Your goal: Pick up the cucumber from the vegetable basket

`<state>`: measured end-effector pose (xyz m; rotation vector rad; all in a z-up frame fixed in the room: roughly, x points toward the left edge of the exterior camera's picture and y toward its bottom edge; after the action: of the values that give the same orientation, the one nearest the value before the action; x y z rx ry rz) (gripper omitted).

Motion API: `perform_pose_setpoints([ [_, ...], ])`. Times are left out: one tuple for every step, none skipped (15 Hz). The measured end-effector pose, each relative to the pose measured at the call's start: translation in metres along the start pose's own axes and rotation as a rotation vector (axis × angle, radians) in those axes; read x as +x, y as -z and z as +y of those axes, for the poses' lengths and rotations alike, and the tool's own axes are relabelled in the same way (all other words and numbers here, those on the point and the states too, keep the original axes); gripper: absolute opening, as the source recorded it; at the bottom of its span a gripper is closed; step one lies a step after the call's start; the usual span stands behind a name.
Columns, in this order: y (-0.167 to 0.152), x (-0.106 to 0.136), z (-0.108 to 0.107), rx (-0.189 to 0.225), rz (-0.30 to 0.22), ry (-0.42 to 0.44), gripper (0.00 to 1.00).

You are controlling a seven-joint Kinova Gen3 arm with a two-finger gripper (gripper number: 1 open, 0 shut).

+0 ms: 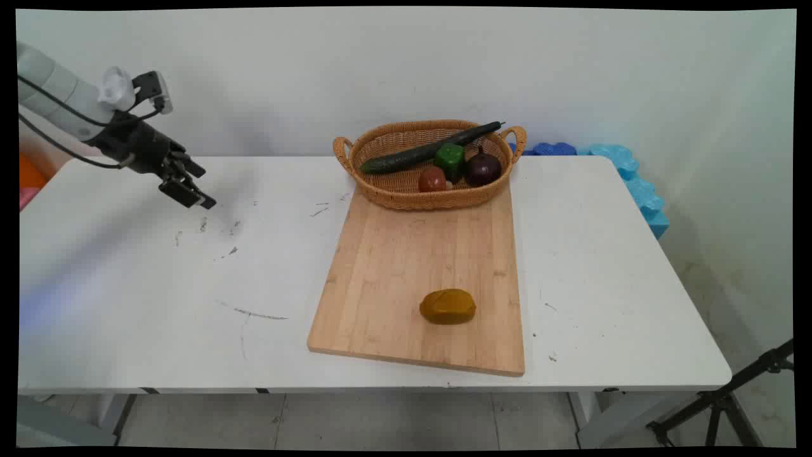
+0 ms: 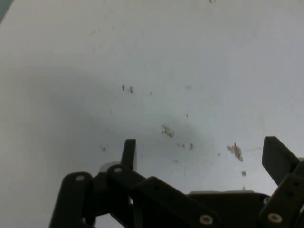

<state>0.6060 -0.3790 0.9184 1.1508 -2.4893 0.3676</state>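
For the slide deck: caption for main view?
Open black tool above white table, left of wooden cutting board bearing mustard-yellow lump.

**What the views are hiding**

The cucumber is lying across the wicker basket, covering part of its far rim. The green pepper is hiding part of the small pale item beside the tomato; what it is cannot be told. The blue foam pieces are sitting partly hidden behind the table. The tripod is running out past the picture's right edge.
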Motion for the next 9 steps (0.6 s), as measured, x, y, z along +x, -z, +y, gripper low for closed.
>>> perform_pose_setpoints([
  [-0.001,0.003,0.0,0.0,0.001,-0.001,1.0],
  [-0.001,0.007,0.001,0.0,0.004,-0.003,1.0],
  [-0.002,0.012,0.001,0.0,0.008,-0.006,1.0],
  [-0.004,0.019,0.002,-0.001,0.014,-0.011,1.0],
  [-0.005,0.026,0.003,-0.003,0.021,-0.016,1.0],
  [-0.007,0.035,0.005,-0.005,0.03,-0.022,1.0],
  [-0.009,0.044,0.007,-0.008,0.04,-0.029,1.0],
  [-0.011,0.053,0.009,-0.011,0.05,-0.037,1.0],
  [-0.013,0.059,0.011,-0.013,0.057,-0.042,1.0],
])
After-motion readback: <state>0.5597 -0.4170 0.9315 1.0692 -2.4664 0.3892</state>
